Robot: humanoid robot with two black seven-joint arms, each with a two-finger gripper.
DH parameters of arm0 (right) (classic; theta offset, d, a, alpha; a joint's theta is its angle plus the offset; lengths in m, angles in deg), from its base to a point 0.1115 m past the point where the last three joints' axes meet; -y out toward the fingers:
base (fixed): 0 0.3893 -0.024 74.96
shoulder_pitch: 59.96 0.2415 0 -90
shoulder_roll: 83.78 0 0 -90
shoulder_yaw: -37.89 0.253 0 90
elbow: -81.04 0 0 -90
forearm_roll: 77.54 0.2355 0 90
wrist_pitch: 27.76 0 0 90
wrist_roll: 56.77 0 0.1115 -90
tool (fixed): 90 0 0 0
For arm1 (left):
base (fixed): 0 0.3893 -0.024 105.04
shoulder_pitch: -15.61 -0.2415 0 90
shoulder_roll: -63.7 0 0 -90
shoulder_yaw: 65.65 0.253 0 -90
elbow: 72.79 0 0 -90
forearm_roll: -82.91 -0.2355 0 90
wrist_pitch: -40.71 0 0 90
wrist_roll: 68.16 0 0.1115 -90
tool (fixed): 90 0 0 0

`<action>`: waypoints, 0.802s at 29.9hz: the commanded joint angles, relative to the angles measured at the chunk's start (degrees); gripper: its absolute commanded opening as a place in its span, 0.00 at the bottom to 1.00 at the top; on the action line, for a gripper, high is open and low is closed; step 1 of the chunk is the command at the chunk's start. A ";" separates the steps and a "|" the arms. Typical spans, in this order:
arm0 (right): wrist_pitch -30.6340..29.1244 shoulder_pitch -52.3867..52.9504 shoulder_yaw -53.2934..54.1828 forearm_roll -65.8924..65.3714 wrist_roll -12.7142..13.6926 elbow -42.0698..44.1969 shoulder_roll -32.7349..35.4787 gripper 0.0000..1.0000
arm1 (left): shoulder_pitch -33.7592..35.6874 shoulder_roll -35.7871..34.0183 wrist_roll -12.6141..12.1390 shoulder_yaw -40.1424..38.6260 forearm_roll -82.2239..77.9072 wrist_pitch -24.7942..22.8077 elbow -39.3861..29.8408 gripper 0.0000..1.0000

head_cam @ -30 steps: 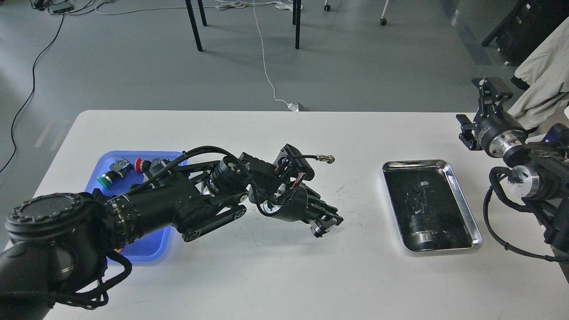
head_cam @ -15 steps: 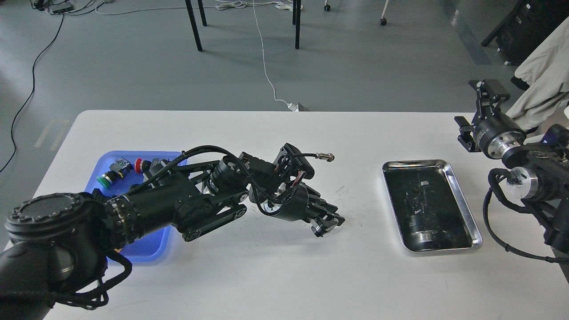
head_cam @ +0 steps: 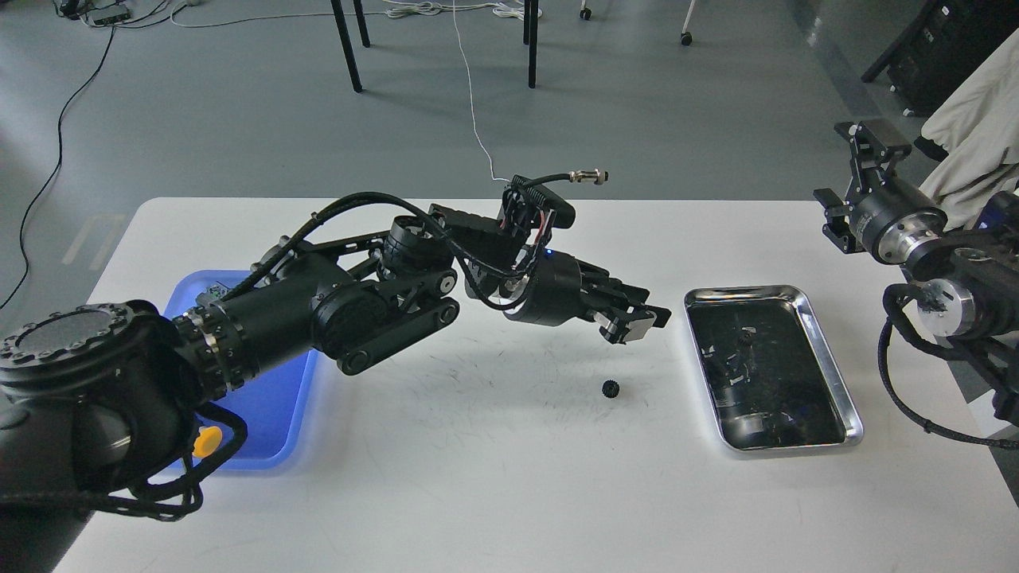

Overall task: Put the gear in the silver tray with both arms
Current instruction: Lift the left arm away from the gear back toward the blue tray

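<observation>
The gear (head_cam: 611, 388) is small, black and toothed, and it lies alone on the white table, left of the silver tray (head_cam: 749, 291). The tray stands at the right of the table, and its dark bottom shows a small dark round piece among reflections. My left gripper (head_cam: 635, 321) hangs open and empty above the table, up and slightly right of the gear and just left of the tray. My right gripper (head_cam: 849, 180) is open and empty, held high beyond the tray's far right corner, at the table's right edge.
A blue plastic tray (head_cam: 271, 414) sits at the left, mostly covered by my left arm, with a yellow part (head_cam: 208, 440) at its near edge. A metal-tipped cable connector (head_cam: 587, 176) sticks up from my left wrist. Chair legs and cables lie on the floor beyond the table.
My left gripper has risen from the table and moved right toward the silver tray, leaving the gear on the table. My right gripper has drifted slightly upward.
</observation>
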 commanded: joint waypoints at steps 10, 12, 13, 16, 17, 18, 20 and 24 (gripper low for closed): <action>-0.40 11.22 -14.83 -3.97 -0.44 -6.66 1.55 0.98 | 2.15 -18.44 -0.01 -0.13 21.25 0.27 0.04 0.56; -0.75 12.71 -16.59 -7.48 -0.53 -7.97 1.38 0.98 | 1.80 -21.16 -0.01 -0.13 25.12 0.36 0.13 0.58; -0.66 13.50 -17.03 -9.33 -0.53 -8.32 1.11 0.98 | 1.45 -22.48 -0.01 -0.04 26.71 0.44 0.13 0.60; -0.66 14.65 -17.13 -13.12 -0.44 -8.94 0.94 0.98 | -0.05 -25.91 -0.01 -0.13 30.05 1.15 0.21 0.62; -0.57 14.91 -17.21 -14.35 -0.44 -9.29 0.85 0.98 | -0.31 -27.23 -0.01 -0.13 31.19 1.41 0.21 0.63; -0.57 15.26 -17.39 -15.49 -0.44 -9.99 0.76 0.98 | -0.49 -28.37 -0.01 -0.13 32.34 1.59 0.39 0.65; -0.57 16.49 -18.44 -18.03 -0.44 -12.01 0.85 0.98 | -0.75 -29.87 -0.01 -0.13 34.53 1.59 1.35 0.67; -0.83 20.36 -23.62 -22.52 -0.44 -16.58 1.11 0.98 | -1.89 -31.63 -0.01 -0.13 40.16 1.50 4.08 0.75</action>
